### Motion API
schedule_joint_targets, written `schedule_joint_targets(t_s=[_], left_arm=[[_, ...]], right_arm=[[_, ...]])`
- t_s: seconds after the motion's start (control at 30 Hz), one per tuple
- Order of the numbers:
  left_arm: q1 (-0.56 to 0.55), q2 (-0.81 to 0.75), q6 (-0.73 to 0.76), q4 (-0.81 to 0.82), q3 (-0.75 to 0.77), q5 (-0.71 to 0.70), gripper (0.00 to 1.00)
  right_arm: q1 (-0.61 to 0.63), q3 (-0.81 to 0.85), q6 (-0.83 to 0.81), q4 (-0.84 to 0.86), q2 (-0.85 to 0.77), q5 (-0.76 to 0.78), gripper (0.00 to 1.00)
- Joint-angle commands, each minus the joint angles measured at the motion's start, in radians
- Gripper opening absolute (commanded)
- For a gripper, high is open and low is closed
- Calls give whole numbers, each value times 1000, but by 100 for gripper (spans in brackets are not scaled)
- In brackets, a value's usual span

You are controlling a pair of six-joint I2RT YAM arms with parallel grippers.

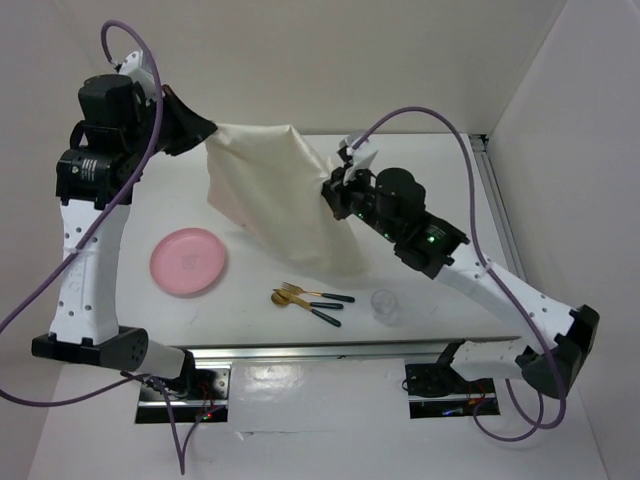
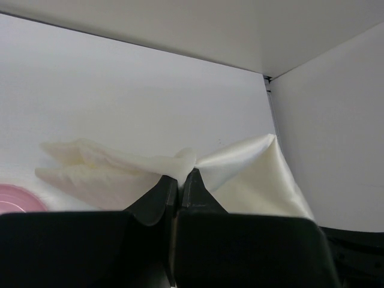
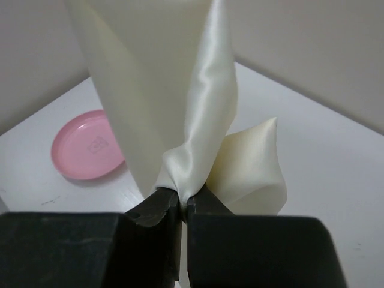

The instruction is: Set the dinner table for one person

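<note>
Cloth [image 1: 270, 200], cream, satiny, light, limp and slippery, best taken along its upper edge, where left gripper [image 2: 179, 180] and right gripper [image 3: 183, 201] each pinch it tight, hanging over far half of table [image 1: 240, 310], behind plate [image 1: 188, 261].

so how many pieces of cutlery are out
3, side by side on the table between the plate and the cup: far piece, middle piece, near piece. Their gold heads overlap, and the raised cloth may hide more.
</note>
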Motion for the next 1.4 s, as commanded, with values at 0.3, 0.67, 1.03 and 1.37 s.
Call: schedule_joint_targets(t_s=[0.3,0.67,1.03,1.37], left_arm=[[4,-122,-119,130,-107,111,0],[4,-24,-138,216,-275,-61,0],[-5,48,-120,250,-307,-72,0],[-5,-101,-110,155,-307,-31,0]], right_arm=[[-37,95,-157,-142,-152,375,0],[-450,33,-127,-167,60,-23,0],[-559,93,-37,-207,175,-182,0],[-537,102,-37,-380,-55,-70,0]])
